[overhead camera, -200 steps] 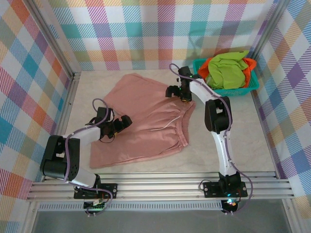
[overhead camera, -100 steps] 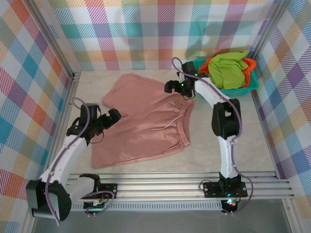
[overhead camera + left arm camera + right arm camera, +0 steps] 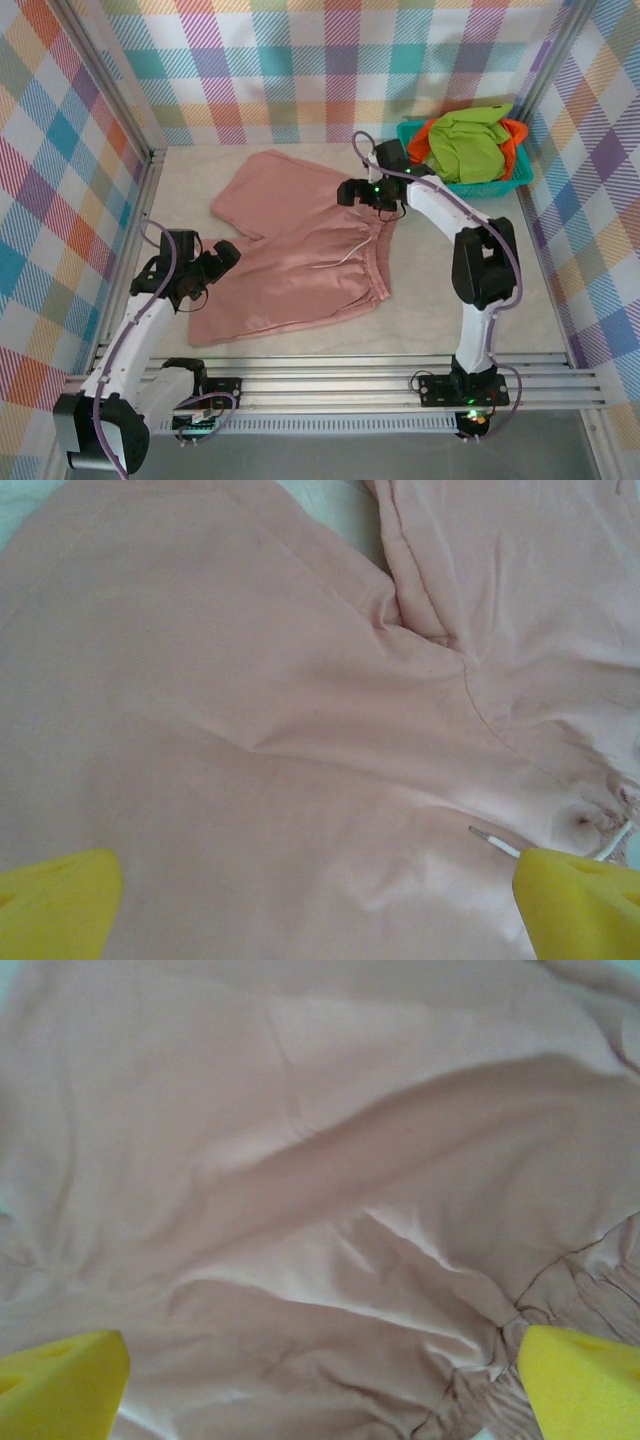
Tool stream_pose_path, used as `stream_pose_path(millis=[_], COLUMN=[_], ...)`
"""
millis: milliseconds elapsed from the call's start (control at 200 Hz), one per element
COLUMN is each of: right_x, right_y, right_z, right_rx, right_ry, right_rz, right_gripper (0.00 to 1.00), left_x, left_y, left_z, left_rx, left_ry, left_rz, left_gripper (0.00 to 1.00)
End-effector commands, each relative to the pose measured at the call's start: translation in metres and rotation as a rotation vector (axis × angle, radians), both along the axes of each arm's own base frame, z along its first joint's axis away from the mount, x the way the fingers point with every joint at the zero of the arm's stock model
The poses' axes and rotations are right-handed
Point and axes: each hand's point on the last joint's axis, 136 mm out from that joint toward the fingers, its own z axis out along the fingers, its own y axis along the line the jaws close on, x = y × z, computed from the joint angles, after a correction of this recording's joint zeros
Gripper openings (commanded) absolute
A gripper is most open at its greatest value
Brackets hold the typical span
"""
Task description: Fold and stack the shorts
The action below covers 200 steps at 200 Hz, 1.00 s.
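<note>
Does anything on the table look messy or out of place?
The pink shorts lie spread but wrinkled, their white drawstring trailing loose over the fabric. The green shorts and orange shorts are heaped unfolded in the teal basket, bulging over its rim.

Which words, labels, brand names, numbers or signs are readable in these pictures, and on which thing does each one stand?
No text can be read anywhere.
The pink shorts, the green shorts, the orange shorts, the teal basket and the plaid walls show no print, label or number.
</note>
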Motion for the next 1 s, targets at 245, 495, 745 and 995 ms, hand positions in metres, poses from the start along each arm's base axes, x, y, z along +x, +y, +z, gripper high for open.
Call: stream_pose_path(millis=[245, 495, 745, 995], right_x=[0.037, 0.058, 0.068, 0.08], right_y=[0.002, 0.01, 0.015, 0.012], right_z=[-0.039, -0.041, -0.046, -0.054], right_rx=[-0.087, -0.072, -0.07, -0.088], right_ry=[0.03, 0.03, 0.024, 0.028], right_rz=[0.007, -0.003, 0.009, -0.004], right_gripper=[1.0, 0.99, 0.99, 0.99], left_x=[0.117, 0.187, 0.233, 0.244], left_y=[0.037, 0.052, 0.063, 0.071], left_z=[0.012, -0.031, -0.056, -0.092], left_rx=[0.02, 0.02, 0.034, 0.037], left_ry=[-0.056, 0.005, 0.028, 0.126], left_rz=[0.045, 0.036, 0.021, 0.028], left_gripper=[0.92, 0.72, 0.63, 0.39])
